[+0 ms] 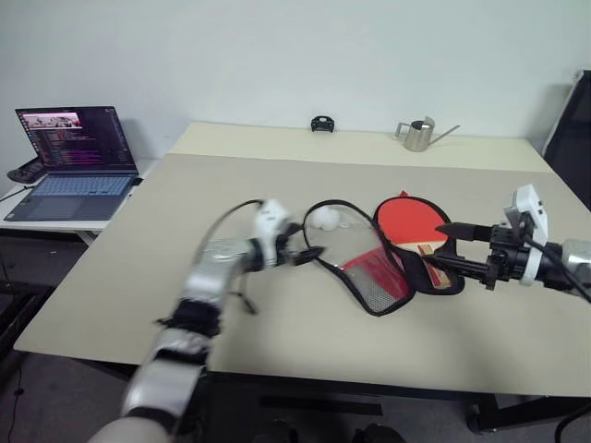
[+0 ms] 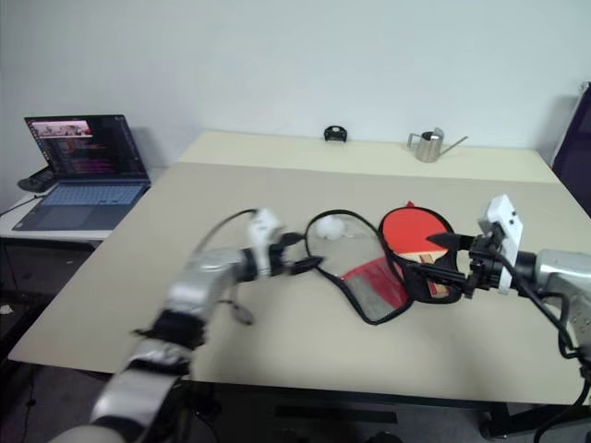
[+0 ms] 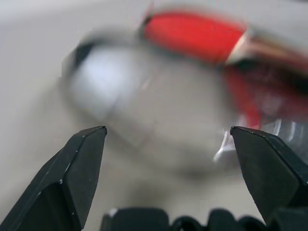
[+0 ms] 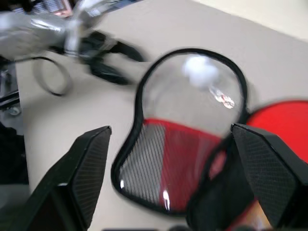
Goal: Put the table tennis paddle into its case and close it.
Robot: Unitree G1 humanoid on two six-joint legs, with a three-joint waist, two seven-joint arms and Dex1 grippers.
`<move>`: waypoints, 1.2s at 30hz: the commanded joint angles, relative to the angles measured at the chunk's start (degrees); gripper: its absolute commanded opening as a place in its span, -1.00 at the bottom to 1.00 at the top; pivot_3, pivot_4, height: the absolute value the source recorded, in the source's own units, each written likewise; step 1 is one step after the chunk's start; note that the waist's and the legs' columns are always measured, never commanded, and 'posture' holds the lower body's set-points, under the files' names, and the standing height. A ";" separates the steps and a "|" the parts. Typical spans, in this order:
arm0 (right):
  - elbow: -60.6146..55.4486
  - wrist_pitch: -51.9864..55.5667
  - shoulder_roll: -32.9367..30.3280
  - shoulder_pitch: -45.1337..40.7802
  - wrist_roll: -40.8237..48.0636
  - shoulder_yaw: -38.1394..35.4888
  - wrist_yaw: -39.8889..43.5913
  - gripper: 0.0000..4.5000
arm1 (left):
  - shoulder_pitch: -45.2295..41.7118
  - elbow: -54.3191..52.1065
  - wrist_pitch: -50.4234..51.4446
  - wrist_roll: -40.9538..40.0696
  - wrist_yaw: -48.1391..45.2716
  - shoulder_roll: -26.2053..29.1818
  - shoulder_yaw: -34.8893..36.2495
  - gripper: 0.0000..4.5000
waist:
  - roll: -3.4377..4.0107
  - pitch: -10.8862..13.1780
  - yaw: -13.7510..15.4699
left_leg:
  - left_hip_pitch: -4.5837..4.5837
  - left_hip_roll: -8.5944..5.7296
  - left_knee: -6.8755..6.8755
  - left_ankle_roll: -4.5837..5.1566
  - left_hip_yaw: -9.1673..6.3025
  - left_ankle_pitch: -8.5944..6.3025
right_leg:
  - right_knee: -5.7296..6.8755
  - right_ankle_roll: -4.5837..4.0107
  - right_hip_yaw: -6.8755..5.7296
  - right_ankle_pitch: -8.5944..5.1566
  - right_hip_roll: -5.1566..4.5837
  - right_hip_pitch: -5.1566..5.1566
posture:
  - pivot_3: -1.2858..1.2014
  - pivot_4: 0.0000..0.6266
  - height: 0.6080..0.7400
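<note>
Case (image 1: 365, 254) is lying unzipped and splayed mid-tabletop (image 1: 138, 268), paddle (image 1: 413, 224) sitting in its right half, handle pointing toward the robot. Left hand (image 1: 309, 249) is hovering wide and empty just left of the open flap's rim, nearer to it; right hand (image 1: 443, 247) is hovering wide and empty over the paddle handle. Surface is plain beige, with a laptop (image 1: 74, 161) and a metal watering can (image 1: 418, 135) well apart from the work.

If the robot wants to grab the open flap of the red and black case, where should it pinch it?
Probably the black zipper rim of the case, on the rounded end of the opened flap nearest the left gripper. That edge is thin, stands clear of the table tennis paddle, and faces the left gripper, whose jaws are open. Coming in from the robot's left, low over the table, looks simplest.
</note>
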 commanded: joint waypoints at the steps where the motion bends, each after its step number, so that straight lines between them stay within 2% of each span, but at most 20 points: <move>1: -1.04 -1.51 -0.74 -0.50 0.65 -3.07 -0.81 0.93 | -2.01 5.16 -6.36 1.51 0.38 1.58 2.10 1.00 | 0.00 0.00 -1.55 | 0.05 -0.03 -0.01 0.01 0.13 0.00 | -0.01 0.01 0.07 0.00 -0.05 -0.03 | 0.03 -0.52 1.00; 3: -0.81 -2.38 -1.14 0.89 -0.49 -2.47 -0.21 0.93 | -2.44 7.24 -8.03 1.98 0.28 1.85 2.18 1.00 | 0.00 0.00 -2.68 | 0.13 0.04 -0.14 0.07 0.27 -0.05 | -0.06 0.01 0.18 -0.01 -0.03 -0.10 | 0.03 -0.52 1.00; 8: -1.03 -2.19 -1.53 0.75 0.55 -3.27 -0.02 0.93 | -2.91 9.01 -9.36 2.61 -0.63 2.33 2.59 1.00 | 0.00 0.01 -2.81 | 0.13 0.22 -0.16 0.07 0.16 -0.04 | 0.02 0.00 0.12 -0.02 0.06 -0.10 | 0.03 -0.52 1.00; 14: -1.54 -1.95 -2.03 1.54 1.94 -4.49 0.83 0.93 | -1.40 5.33 -7.97 0.56 -4.33 5.05 4.38 1.00 | 0.00 0.01 -2.70 | 0.13 0.16 -0.08 0.07 0.08 -0.04 | 0.05 0.00 0.09 -0.01 0.03 -0.02 | 0.03 -0.52 1.00; 18: -3.06 -0.96 -2.96 3.39 3.00 -5.01 1.77 0.93 | 0.67 1.00 -6.35 0.59 -7.24 9.03 4.60 1.00 | 0.00 0.01 -2.74 | 0.12 0.19 -0.10 0.07 0.06 -0.04 | 0.02 0.00 0.11 -0.02 0.04 -0.03 | 0.03 -0.52 1.00; 22: -3.50 -1.72 -5.22 4.90 2.36 -4.63 3.30 0.93 | 2.94 -1.21 -6.86 6.14 -7.31 15.06 1.69 1.00 | 0.00 0.00 -2.78 | 0.13 0.19 -0.10 0.07 0.07 -0.04 | 0.02 0.00 0.13 -0.02 0.03 -0.03 | 0.03 -0.52 1.00; 26: -2.07 -2.49 -6.33 3.66 2.32 -4.54 3.70 0.93 | 5.08 -3.96 -2.83 7.66 -8.98 18.03 0.22 1.00 | 0.00 0.00 -2.62 | 0.14 0.19 -0.09 0.07 0.05 -0.04 | 0.03 0.00 0.10 -0.02 0.03 -0.02 | 0.03 -0.52 1.00; 30: -1.53 -2.91 -6.22 2.73 2.05 -3.86 3.88 0.93 | 4.80 -3.45 -1.52 8.99 -7.60 17.41 -0.37 1.00 | 0.00 0.01 -2.23 | 0.12 0.18 -0.08 0.08 0.04 -0.04 | 0.03 0.00 0.09 -0.02 0.03 -0.02 | 0.03 -0.52 1.00; 36: -1.60 -3.28 -5.66 2.41 1.88 -3.20 3.60 0.93 | 0.57 3.63 -2.62 10.80 -3.12 12.24 -1.08 1.00 | -0.01 0.00 -1.53 | 0.09 0.18 -0.05 0.08 0.03 -0.04 | 0.02 0.00 0.06 -0.02 0.02 -0.01 | 0.03 -0.52 1.00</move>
